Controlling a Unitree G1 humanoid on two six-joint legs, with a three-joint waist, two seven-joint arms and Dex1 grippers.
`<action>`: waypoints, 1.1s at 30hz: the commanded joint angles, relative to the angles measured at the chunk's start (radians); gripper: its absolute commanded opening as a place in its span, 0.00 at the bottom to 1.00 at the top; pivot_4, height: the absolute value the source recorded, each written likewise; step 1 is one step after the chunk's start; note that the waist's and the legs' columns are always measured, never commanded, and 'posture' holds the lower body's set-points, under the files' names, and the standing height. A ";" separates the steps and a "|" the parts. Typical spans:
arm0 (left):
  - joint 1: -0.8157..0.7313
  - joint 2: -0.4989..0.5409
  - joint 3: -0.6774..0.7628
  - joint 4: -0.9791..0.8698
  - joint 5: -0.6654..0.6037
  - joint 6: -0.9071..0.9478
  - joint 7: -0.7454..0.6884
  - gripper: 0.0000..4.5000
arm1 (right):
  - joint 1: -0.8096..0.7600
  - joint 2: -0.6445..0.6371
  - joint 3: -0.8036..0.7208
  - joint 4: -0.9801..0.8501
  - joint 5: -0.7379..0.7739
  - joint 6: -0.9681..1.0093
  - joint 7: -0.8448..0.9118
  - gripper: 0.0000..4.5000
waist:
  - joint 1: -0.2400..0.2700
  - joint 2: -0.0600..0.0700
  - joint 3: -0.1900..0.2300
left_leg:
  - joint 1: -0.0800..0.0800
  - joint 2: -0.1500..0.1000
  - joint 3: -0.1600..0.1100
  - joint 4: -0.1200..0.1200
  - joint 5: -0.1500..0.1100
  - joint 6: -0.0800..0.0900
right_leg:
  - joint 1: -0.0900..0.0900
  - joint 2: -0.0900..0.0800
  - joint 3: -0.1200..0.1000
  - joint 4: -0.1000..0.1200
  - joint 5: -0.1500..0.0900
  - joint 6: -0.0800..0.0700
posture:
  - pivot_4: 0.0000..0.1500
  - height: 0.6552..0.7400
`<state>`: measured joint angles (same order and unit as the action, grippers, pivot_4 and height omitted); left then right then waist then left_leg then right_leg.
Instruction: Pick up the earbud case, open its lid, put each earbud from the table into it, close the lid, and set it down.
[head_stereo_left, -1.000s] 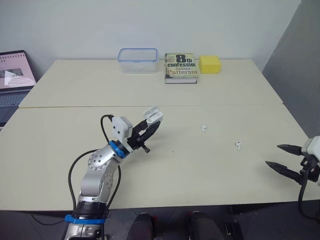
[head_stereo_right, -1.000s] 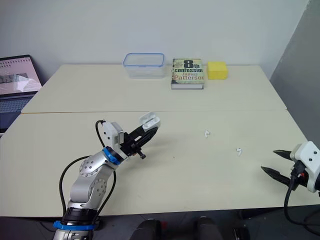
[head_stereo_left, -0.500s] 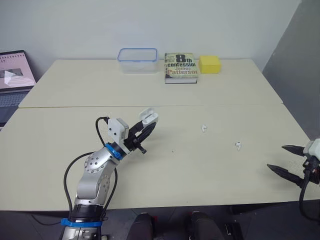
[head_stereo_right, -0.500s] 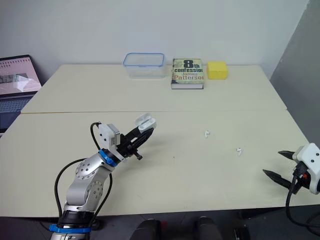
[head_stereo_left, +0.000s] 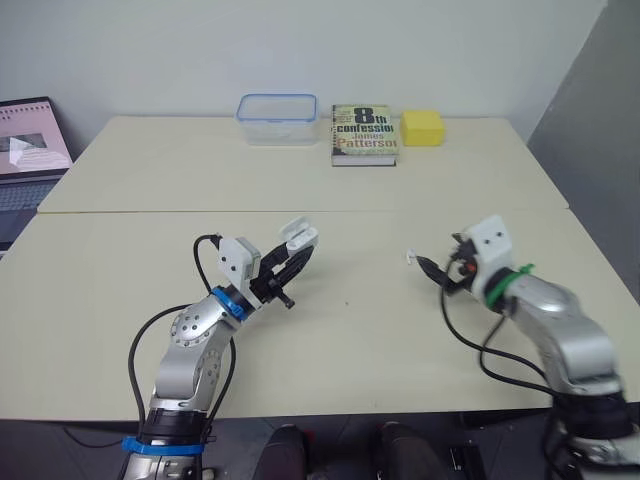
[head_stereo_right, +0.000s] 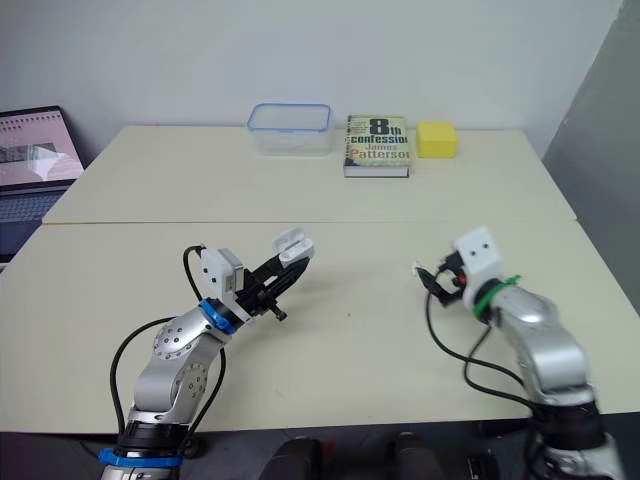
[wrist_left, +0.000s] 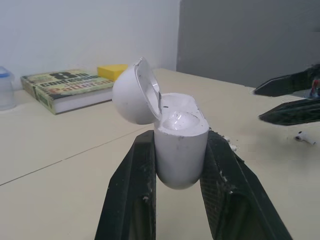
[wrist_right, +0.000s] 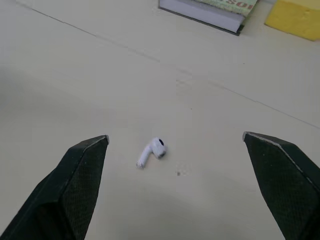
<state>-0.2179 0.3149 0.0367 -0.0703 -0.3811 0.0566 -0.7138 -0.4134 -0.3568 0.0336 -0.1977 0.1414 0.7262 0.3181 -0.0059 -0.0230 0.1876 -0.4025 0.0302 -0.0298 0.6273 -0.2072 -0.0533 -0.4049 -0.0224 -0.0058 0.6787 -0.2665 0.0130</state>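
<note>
While your left gripper (head_stereo_left: 296, 256) hangs above the table (head_stereo_left: 120, 300), its two fingers are clamped on the sides of the one case (wrist_left: 181, 150). The case stands upright between them, clear of the tabletop, left of the table's middle. Its lid (wrist_left: 131, 95) is swung back on the hinge, and the two wells inside look unfilled.

Your right gripper (wrist_right: 175, 138) has its two fingers spread wide with nothing between them. It is low over the table, right of the middle. You have one earbud (wrist_right: 151, 152) lying on the tabletop just beyond those fingertips, roughly in line with the gap between them, touching neither finger. In the head views that earbud sits just beside the tip of the right gripper, well apart from the case.

Along the far edge you can count four other things: one clear container (head_stereo_left: 277, 118), one book (head_stereo_left: 365, 134) and one yellow block (head_stereo_left: 422, 127) in a row, and one laptop (head_stereo_left: 30, 150) off to the left, beside the table.
</note>
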 joint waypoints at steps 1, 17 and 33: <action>-0.013 0.006 -0.002 -0.030 0.001 -0.019 -0.009 0.18 | -0.049 0.057 0.035 0.084 -0.061 -0.024 -0.085 1.00 | 0.003 0.000 0.000 | 0.000 0.000 0.000 0.000 0.000 0.000 | 0.000 0.000 0.000 0.000 0.000 0.000 | 1.00 1.00; -0.003 0.007 -0.003 -0.016 0.018 -0.032 -0.018 0.18 | -0.055 0.233 -0.008 0.288 -0.106 -0.061 -0.240 0.72 | -0.003 0.000 0.000 | 0.001 0.001 0.000 0.000 0.000 0.000 | 0.000 0.000 0.000 0.001 0.000 0.000 | 1.00 1.00; 0.024 0.004 -0.015 -0.052 0.021 -0.014 -0.017 0.18 | 0.045 -0.065 0.154 -0.092 0.025 -0.080 0.280 0.11 | 0.000 0.000 0.000 | 0.000 0.001 0.000 -0.001 -0.001 0.001 | 0.000 0.000 0.000 -0.001 0.000 0.000 | 1.00 1.00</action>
<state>-0.1969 0.3165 0.0240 -0.0715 -0.3528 0.0549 -0.7306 -0.3618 -0.3839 0.1763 -0.2049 0.1275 0.7355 0.4597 -0.0063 -0.0226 0.1875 -0.4031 0.0307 -0.0295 0.6272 -0.2081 -0.0517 -0.4052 -0.0224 -0.0062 0.6774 -0.2665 0.0134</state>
